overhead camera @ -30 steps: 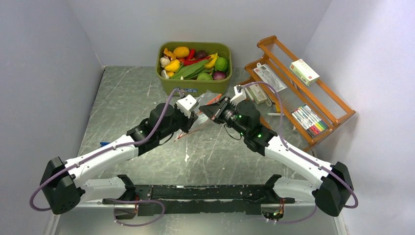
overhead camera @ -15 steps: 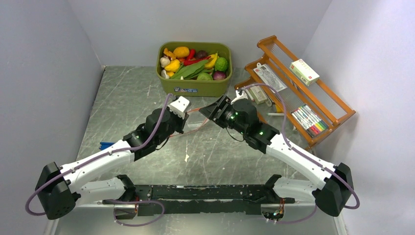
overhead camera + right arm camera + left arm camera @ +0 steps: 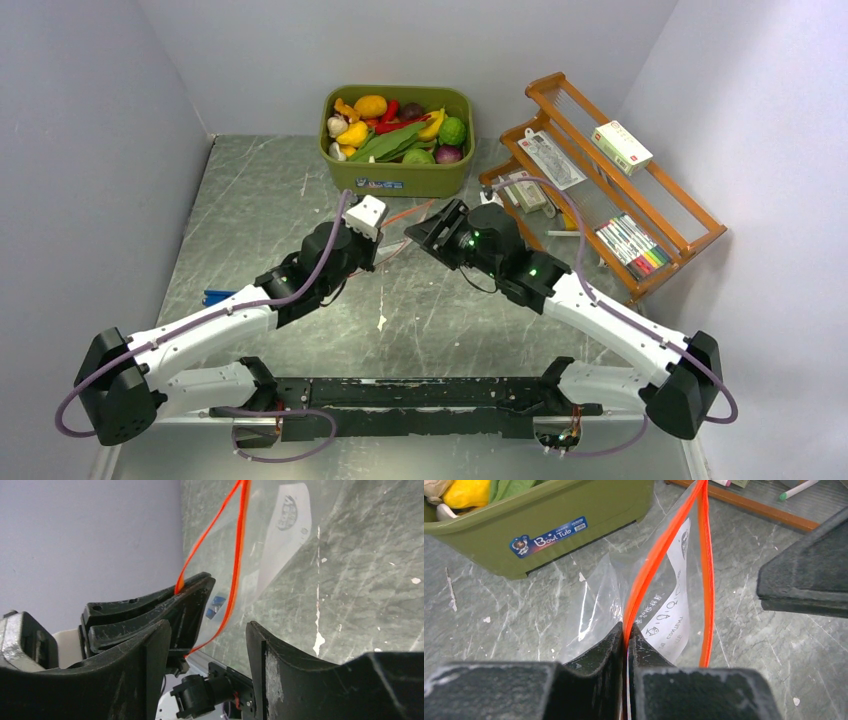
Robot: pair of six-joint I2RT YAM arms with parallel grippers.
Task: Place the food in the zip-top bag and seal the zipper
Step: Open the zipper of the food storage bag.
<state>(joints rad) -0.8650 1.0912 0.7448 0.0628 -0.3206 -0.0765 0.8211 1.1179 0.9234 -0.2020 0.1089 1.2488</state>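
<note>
Seen from above, the tub (image 3: 397,181) stands at 12 o'clock on the surface (image 3: 260,200) and the food (image 3: 400,135) is piled inside it. Just at 6 o'clock of the tub, the left hand (image 3: 380,245) and right hand (image 3: 425,235) face each other closely. The clear bag (image 3: 405,235) lies between them and is hard to make out here. Only stretches of its zipper (image 3: 404,214) show as thin orange lines. A wooden rack (image 3: 640,200) holding packets and pens sits at 2 to 3 o'clock. A small blue item (image 3: 215,296), too small to identify, lies at 9 o'clock beside the left arm.

In the left wrist view, the left hand's fingers (image 3: 599,655) are pressed together on one strand of the zipper, at 6 o'clock. From there the two orange strands run up towards 12 o'clock. They are spread apart in the middle and meet again at the top, so the bag's mouth is open. White print shows through the plastic. The tub, with its blue label (image 3: 551,535), is at 10 o'clock, just beside the bag. One finger of the right hand juts in at 3 o'clock, apart from the strands.

In the right wrist view, the right hand's fingers (image 3: 280,670) stand apart and hold nothing. One zipper strand passes through the gap between them. At 9 o'clock the left hand pinches the other strand. The rest of the bag extends towards 1 o'clock over the surface.
</note>
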